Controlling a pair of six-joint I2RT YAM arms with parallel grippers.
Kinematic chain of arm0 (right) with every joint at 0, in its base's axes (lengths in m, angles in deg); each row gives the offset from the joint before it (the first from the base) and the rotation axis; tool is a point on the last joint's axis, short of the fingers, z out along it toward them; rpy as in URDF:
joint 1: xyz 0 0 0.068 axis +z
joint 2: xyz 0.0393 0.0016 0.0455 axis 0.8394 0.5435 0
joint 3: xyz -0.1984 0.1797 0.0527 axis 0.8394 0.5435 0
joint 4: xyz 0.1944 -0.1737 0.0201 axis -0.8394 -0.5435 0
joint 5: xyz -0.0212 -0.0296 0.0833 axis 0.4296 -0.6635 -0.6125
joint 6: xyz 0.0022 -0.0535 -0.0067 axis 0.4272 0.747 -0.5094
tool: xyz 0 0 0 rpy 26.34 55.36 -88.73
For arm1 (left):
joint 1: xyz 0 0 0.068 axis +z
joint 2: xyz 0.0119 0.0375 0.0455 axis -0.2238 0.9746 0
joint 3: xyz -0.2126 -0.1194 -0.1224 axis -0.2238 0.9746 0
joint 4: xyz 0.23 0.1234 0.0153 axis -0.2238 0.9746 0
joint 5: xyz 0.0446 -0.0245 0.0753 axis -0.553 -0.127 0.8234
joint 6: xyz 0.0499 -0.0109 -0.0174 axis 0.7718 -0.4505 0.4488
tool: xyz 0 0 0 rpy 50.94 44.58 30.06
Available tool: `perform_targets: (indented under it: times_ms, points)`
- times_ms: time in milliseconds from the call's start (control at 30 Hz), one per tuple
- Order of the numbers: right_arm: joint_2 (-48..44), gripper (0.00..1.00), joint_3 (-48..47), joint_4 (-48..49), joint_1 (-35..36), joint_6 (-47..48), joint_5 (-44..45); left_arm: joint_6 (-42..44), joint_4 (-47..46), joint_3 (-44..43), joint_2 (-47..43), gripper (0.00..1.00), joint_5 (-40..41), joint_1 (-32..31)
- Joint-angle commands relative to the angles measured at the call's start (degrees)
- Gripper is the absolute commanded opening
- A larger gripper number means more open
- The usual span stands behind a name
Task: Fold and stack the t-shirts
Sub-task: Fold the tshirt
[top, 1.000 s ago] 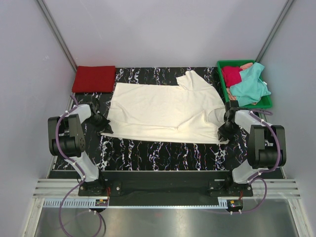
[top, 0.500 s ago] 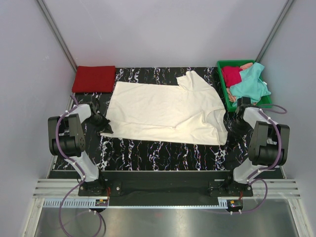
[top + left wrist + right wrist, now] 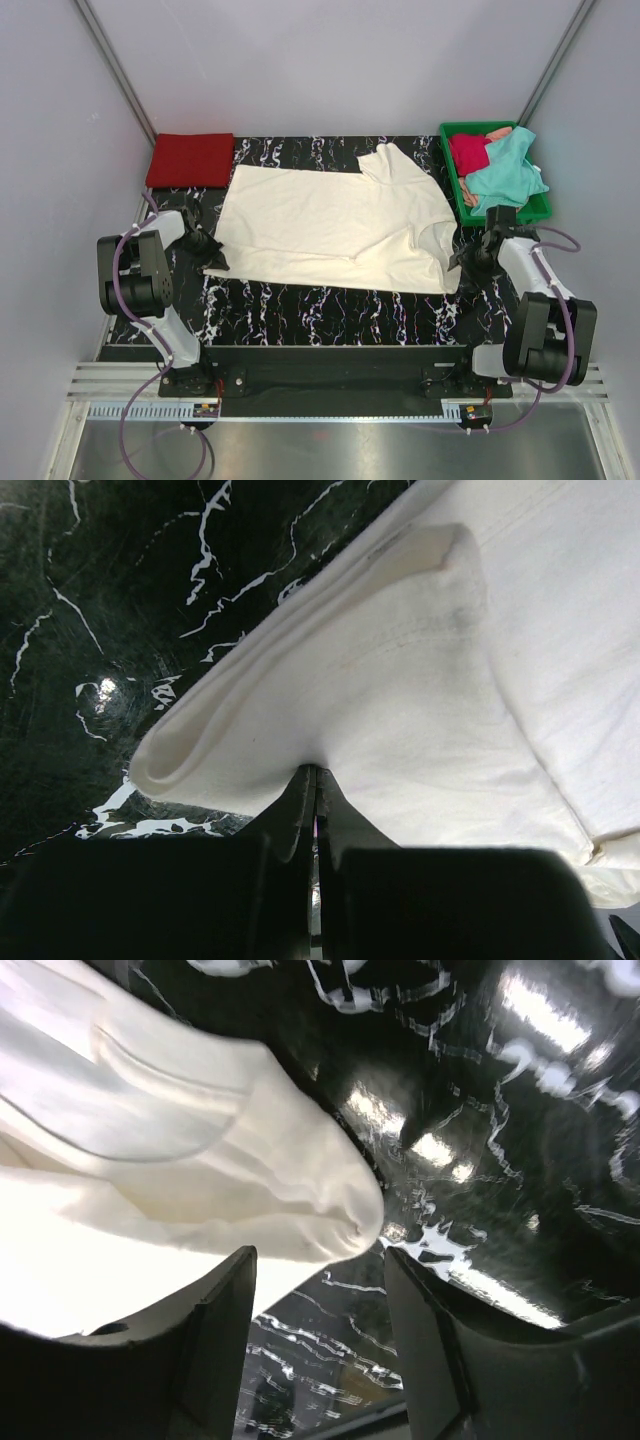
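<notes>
Broadly, the black marbled table (image 3: pixel 330 300) is taken up by the cream-white t-shirt (image 3: pixel 330 220), which lies flat across its middle with one sleeve pointing to the far side. It looks spread this way so it can be folded in place.

At the far right stands the green tray (image 3: pixel 449 160), which seems to serve as the bin for shirts not yet handled. The red t-shirt (image 3: pixel 190 160) lies at the far left corner as a neat folded square, well apart from the cream one, and is probably the base of the stack. In the tray, the teal t-shirt (image 3: pixel 505 175) lies crumpled on the right, spilling over the rim. The crimson t-shirt (image 3: pixel 467 152) is bunched beside it on the left.

The left gripper (image 3: pixel 212 255) sits at the cream shirt's near left corner. Its wrist view shows the fingers clenched together on a doubled fold of cloth, likely pinning that corner ready for a lift. The right gripper (image 3: pixel 468 258) is at the near right corner. Its fingers (image 3: pixel 215 1330) are partly open and hold nothing, with a rounded bulge of cloth lying just ahead of the gap. I judge it is only passing that corner.
</notes>
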Motion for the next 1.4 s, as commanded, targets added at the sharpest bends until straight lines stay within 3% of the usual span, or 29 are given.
perform_targets:
  times_ms: [0,333,533,633,733,867,1067,1367]
  points:
    - [0.48,0.61,4.15,1.50,0.02,-6.34,-8.99,0.67,-3.08,1.28,0.47,0.00,3.70,0.67]
    - [2.94,0.59,8.91,6.34,-2.43,-10.22,-8.21,1.20,-2.72,0.40,0.83,0.00,3.70,0.67]
    - [2.43,0.54,1.63,0.39,-2.79,-3.12,-6.90,1.55,-2.46,0.40,0.30,0.00,3.96,0.58]
    - [1.54,0.56,-6.36,-0.25,0.02,6.62,-4.34,1.37,-2.98,0.66,0.30,0.00,3.18,0.58]
    - [5.66,0.62,-14.87,2.72,3.52,17.34,-7.92,1.20,-3.42,1.19,0.13,0.00,2.65,0.58]
    - [18.89,0.73,-23.24,7.65,6.79,22.73,-17.59,1.19,-3.34,1.72,-0.75,0.00,2.56,0.50]
    - [35.35,0.71,-37.92,7.23,9.34,25.37,-22.79,1.98,-2.99,1.63,-1.89,0.00,2.03,0.50]
    - [41.00,0.57,-41.45,6.87,9.52,26.60,-26.40,1.72,-4.48,3.48,-3.22,0.00,1.59,0.58]
